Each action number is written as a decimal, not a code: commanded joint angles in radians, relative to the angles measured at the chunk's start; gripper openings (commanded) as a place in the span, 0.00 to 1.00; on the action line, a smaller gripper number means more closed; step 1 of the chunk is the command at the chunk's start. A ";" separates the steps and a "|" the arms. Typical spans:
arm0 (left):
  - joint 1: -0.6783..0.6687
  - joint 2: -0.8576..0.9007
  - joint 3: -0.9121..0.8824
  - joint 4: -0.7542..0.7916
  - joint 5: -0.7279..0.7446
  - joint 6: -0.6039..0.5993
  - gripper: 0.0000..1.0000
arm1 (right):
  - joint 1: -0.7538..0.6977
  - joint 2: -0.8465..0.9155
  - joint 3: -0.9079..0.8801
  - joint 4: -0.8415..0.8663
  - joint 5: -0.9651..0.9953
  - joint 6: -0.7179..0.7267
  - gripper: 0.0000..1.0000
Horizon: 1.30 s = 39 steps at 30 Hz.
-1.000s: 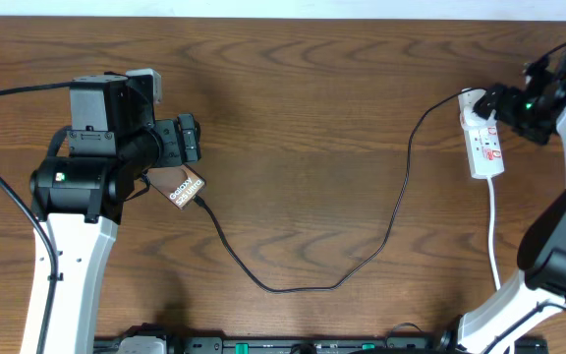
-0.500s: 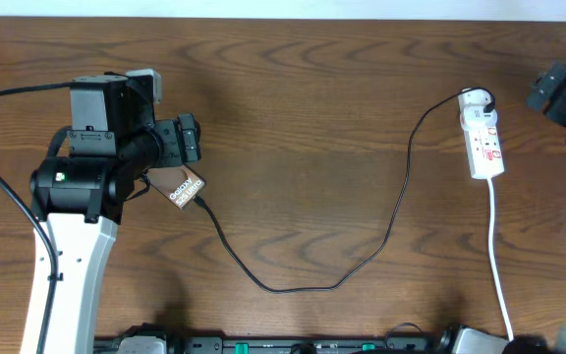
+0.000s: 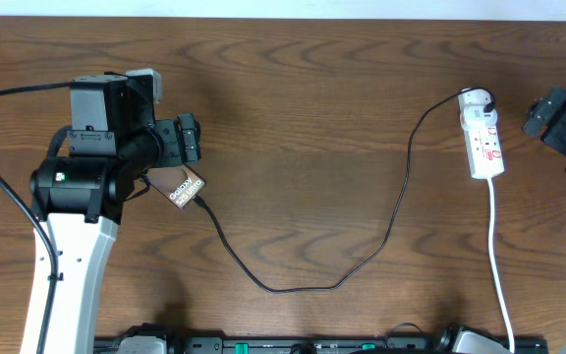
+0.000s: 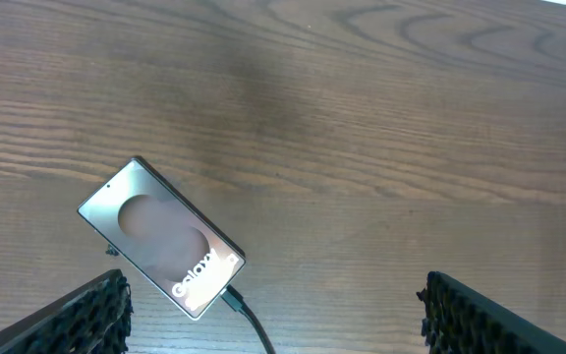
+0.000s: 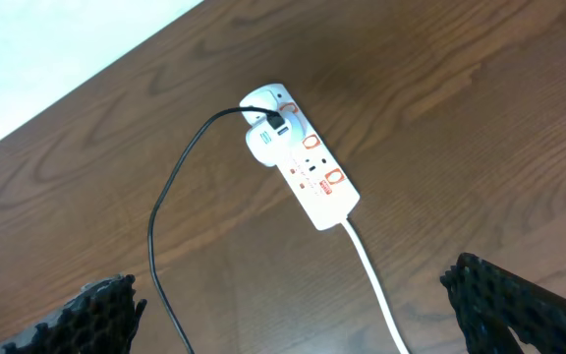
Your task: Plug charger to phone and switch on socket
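Nearest, the charger (image 3: 293, 287) loops, its tip seemingly seated in the phone (image 4: 160, 239) under the left gripper (image 4: 278, 329), jaws wide, empty. Farther right, the right gripper (image 5: 298, 320), equally wide and empty, hovers near the socket (image 5: 308, 172). A sweeping arm could snag the charger, unplugging the phone.

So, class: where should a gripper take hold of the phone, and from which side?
Probably across its two long edges near the middle, from above: the phone lies flat and diagonal on the table, and the charger fills its lower short end.
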 commanded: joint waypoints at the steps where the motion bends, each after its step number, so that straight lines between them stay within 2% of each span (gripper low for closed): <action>1: -0.002 -0.004 0.004 0.000 0.006 0.013 0.91 | 0.008 -0.005 -0.004 -0.001 0.011 0.011 0.99; 29: -0.007 -0.004 0.003 0.000 0.006 0.014 0.91 | 0.008 -0.005 -0.004 -0.001 0.011 0.011 0.99; 39: -0.007 -0.111 0.003 0.000 0.006 0.014 0.91 | 0.008 -0.005 -0.004 -0.001 0.011 0.011 0.99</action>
